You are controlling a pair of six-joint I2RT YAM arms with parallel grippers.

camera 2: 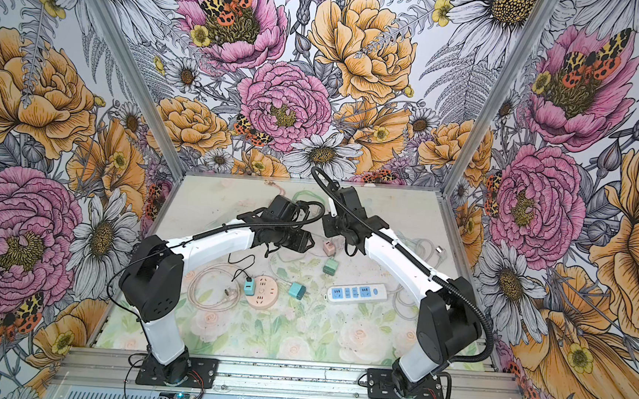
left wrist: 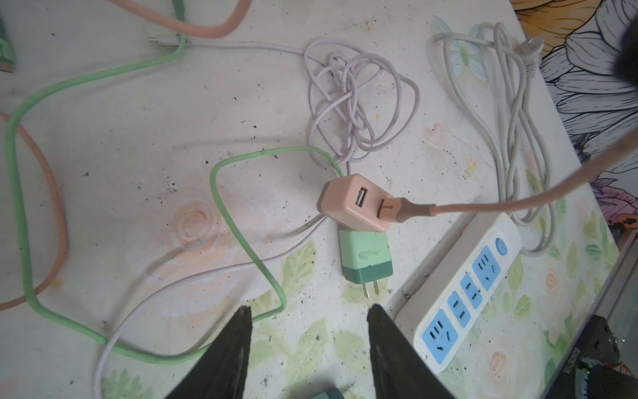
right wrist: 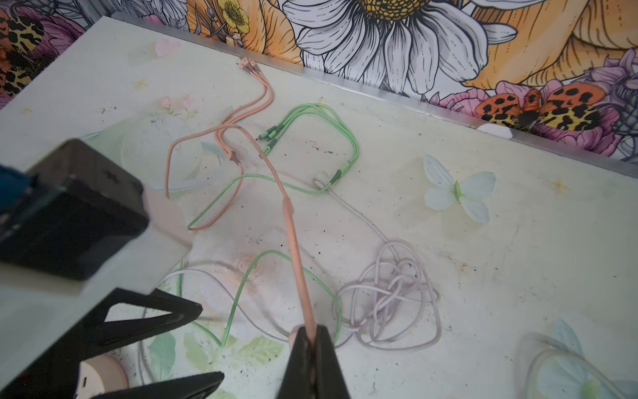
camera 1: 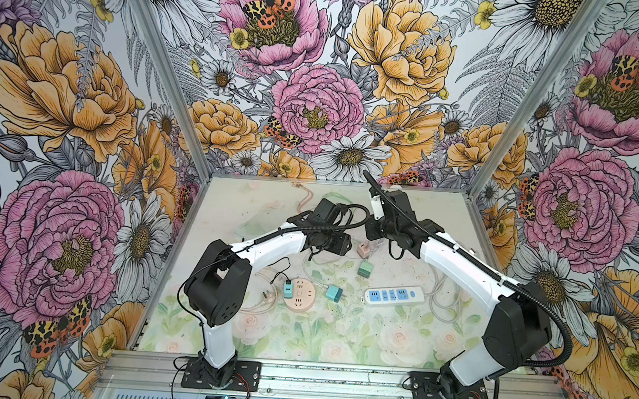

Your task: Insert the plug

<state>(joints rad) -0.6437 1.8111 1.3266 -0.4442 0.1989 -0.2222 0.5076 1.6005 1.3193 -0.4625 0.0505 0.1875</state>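
Closest to my left wrist camera are the left gripper's (left wrist: 309, 309) two dark fingers. They stand released and well apart, with a small teal object between them at the bottom of the view.

Just past them lies the green charger (left wrist: 366, 257), its prongs aimed back at those fingers and its far edge touching the pink charger (left wrist: 345, 203). The plug (left wrist: 397, 209) I care about sits against the pink charger's face beside an empty USB port. It looks pushed into its own port, though I cannot tell how deep it goes.

From the plug, the pink cable (left wrist: 518, 193) rises off the table (camera 1: 226, 194). In the right wrist view the right gripper (right wrist: 311, 331) is clenched on that cable (right wrist: 293, 235), its fingers pressed together around it.

In a top view I take the pink charger (camera 1: 363, 249) as the centre of the dial:
- the green charger (camera 1: 365, 268) is at six o'clock;
- the power strip (camera 1: 396, 295) is at five o'clock, near the table's middle;
- the round socket (camera 1: 300, 293) is at eight o'clock, well apart.

A tangled lilac cable (left wrist: 355, 103) and a looping green cable (left wrist: 234, 193) lie loose beyond the chargers.
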